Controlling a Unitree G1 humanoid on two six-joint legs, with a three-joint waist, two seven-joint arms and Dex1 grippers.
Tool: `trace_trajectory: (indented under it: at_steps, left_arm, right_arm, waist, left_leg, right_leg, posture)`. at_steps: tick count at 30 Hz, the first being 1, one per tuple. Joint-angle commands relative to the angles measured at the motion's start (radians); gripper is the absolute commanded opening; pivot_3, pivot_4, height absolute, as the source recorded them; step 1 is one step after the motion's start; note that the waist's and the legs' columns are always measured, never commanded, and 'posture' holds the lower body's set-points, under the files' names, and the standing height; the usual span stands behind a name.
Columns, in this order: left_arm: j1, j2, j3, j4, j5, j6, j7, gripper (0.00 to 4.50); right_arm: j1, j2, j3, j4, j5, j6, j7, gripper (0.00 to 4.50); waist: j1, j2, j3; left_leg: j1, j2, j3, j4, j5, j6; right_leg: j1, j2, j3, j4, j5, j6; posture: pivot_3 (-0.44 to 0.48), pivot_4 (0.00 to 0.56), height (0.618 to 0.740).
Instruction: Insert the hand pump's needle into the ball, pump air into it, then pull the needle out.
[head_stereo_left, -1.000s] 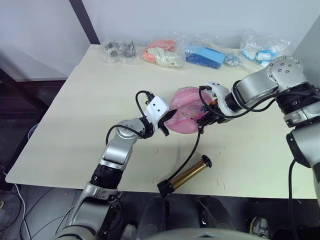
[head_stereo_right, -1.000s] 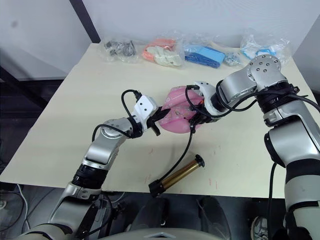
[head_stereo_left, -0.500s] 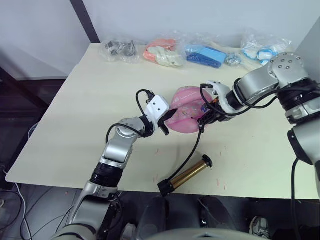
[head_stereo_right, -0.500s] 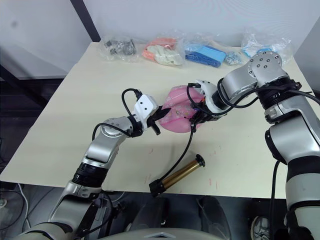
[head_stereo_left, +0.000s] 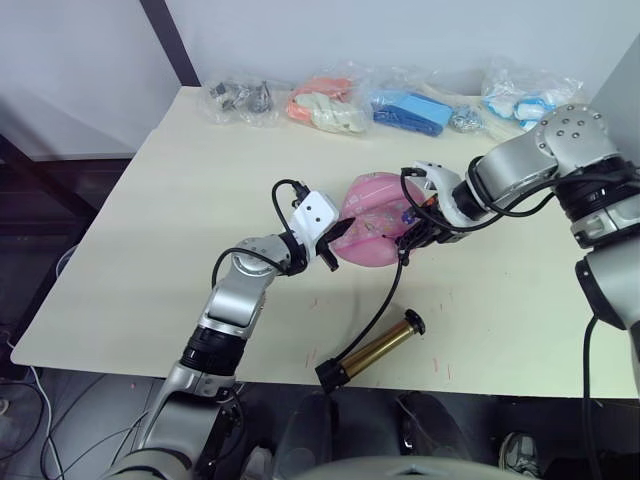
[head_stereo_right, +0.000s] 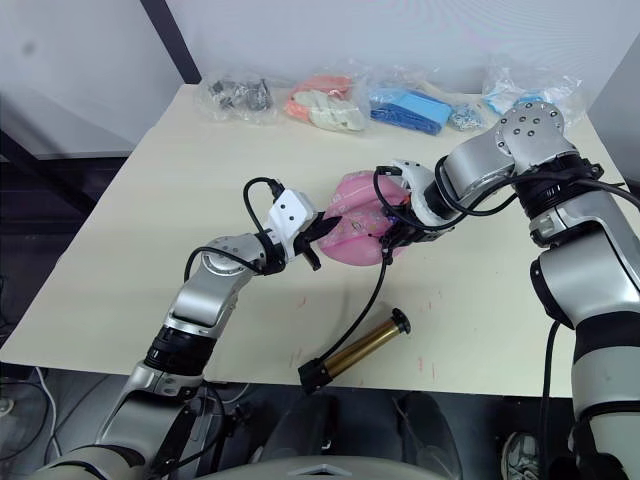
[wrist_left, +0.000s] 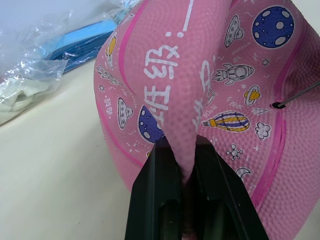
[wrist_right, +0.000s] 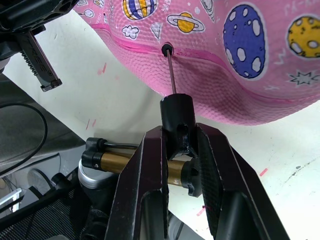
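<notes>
Pink and sagging, the ball (head_stereo_left: 372, 220) lay near the middle of the pale counter (head_stereo_left: 150, 240), pinned between the robot's two arms, just as it had half a second before. The left tool (wrist_left: 186, 165) was clamped on a raised fold of the ball's skin, its two black fingers (wrist_left: 159, 192) pressed against either side of the pinched rubber beside the band of cartoon planets and rockets. The right tool (wrist_right: 176, 145) was closed around the small black fitting (wrist_right: 176, 112) at the tip of the hose (head_stereo_left: 380, 312), and the needle (wrist_right: 170, 70) ran from that fitting to the valve hole (wrist_right: 166, 49) on the ball's pink seam, its tip at the hole's mouth; how deep it sat could not be told. The hand pump (head_stereo_left: 372, 350) lay untouched near the counter's front edge, its brass barrel pointing diagonally, well apart from the ball and joined to it by the black hose. Clear bags of parts (head_stereo_left: 330, 105) sat in a row along the far edge. Compared with a second earlier, the right arm's upper joints had shifted slightly, while the ball, pump and both tools held their places.
</notes>
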Motion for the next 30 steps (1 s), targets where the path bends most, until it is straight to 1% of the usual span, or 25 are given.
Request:
trace_trajectory:
  at_steps: [1, 15, 25, 30]
  left_arm:
    - [0.025, 0.007, -0.023, 0.029, 0.026, 0.021, 0.003, 0.04]
    - [0.01, 0.002, -0.026, 0.051, 0.027, 0.011, -0.001, 0.04]
    - [0.022, -0.003, -0.025, 0.015, 0.01, 0.026, -0.013, 0.04]
    - [0.029, -0.007, -0.026, -0.005, -0.006, 0.039, -0.028, 0.04]
  right_arm:
    - [-0.017, -0.022, -0.01, -0.013, -0.009, 0.011, 0.001, 0.3]
    - [-0.003, -0.009, -0.009, -0.031, -0.023, 0.011, 0.006, 0.3]
    - [-0.037, 0.047, -0.012, 0.037, -0.05, 0.011, -0.01, 0.3]
    - [-0.061, 0.097, -0.057, 0.111, -0.116, 0.011, -0.016, 0.3]
  waist:
    - [0.0, 0.0, 0.0]
    - [0.0, 0.0, 0.0]
    - [-0.002, 0.0, 0.0]
    - [-0.005, 0.0, 0.0]
  left_leg:
    - [0.0, 0.0, 0.0, 0.0, 0.0, 0.0]
    - [0.0, 0.0, 0.0, 0.0, 0.0, 0.0]
    - [0.0, 0.0, 0.0, 0.0, 0.0, 0.0]
    - [0.001, 0.0, 0.0, 0.0, 0.0, 0.0]
  right_leg:
    - [0.0, 0.0, 0.0, 0.0, 0.0, 0.0]
    - [0.0, 0.0, 0.0, 0.0, 0.0, 0.0]
    - [0.0, 0.0, 0.0, 0.001, 0.0, 0.0]
    - [0.0, 0.0, 0.0, 0.001, 0.0, 0.0]
  posture:
    - [0.0, 0.15, 0.74]
    - [0.0, 0.15, 0.74]
    - [0.0, 0.15, 0.74]
    - [0.0, 0.15, 0.74]
